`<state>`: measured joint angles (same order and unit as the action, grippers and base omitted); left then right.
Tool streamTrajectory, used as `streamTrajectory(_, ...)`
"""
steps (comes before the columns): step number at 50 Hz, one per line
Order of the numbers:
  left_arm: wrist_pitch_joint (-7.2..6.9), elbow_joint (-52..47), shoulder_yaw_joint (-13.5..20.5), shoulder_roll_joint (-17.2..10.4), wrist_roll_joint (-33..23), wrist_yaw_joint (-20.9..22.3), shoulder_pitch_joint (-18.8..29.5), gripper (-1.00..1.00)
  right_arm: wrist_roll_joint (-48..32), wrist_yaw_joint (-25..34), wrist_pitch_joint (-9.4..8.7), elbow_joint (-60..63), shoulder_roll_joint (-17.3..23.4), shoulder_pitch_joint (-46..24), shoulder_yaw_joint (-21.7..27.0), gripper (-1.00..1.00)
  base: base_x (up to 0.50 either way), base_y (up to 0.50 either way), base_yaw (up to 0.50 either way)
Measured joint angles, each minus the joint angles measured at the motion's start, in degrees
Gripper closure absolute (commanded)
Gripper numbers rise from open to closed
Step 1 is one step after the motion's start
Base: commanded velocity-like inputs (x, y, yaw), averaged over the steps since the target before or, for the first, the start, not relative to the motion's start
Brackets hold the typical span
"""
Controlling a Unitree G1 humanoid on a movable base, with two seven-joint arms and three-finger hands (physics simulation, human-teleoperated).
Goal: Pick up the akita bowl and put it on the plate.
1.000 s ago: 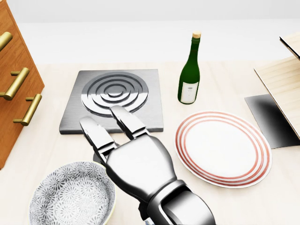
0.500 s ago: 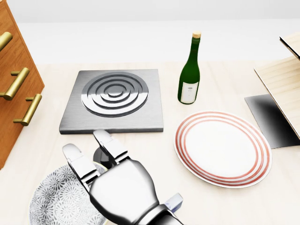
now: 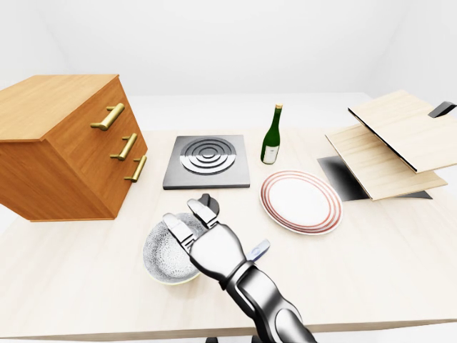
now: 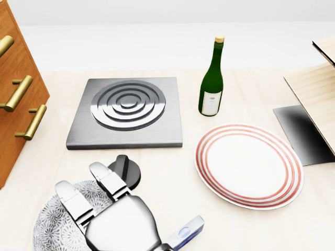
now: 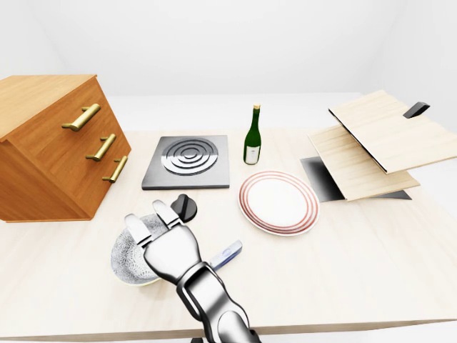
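Robot hand, right, chrome: open-fingered, gripping nothing; withdrawn from grey ringed hob onto rim of speckled grey akita bowl. Your next act: closing round it.

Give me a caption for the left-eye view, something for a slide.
Robot hand with open fingers poised over the patterned bowl, the red-ringed plate lying to its right.

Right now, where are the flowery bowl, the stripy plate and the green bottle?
bowl [image 3: 158,250]: left-eye view, on its patterned inside.
plate [image 4: 248,164]: head view, on its bare white middle.
bottle [image 4: 211,78]: head view, on its green body, above the label.
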<state>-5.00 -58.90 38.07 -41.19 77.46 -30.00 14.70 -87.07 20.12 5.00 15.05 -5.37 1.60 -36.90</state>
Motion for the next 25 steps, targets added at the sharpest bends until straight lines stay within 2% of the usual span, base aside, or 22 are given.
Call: streamTrajectory(25,0.0,0.76,-0.22,0.42,-0.86,0.0,0.23,-1.0,-1.19,-3.54,0.0,-5.85,-1.85,0.23,-4.59,-1.0,0.0,0.0,0.0)
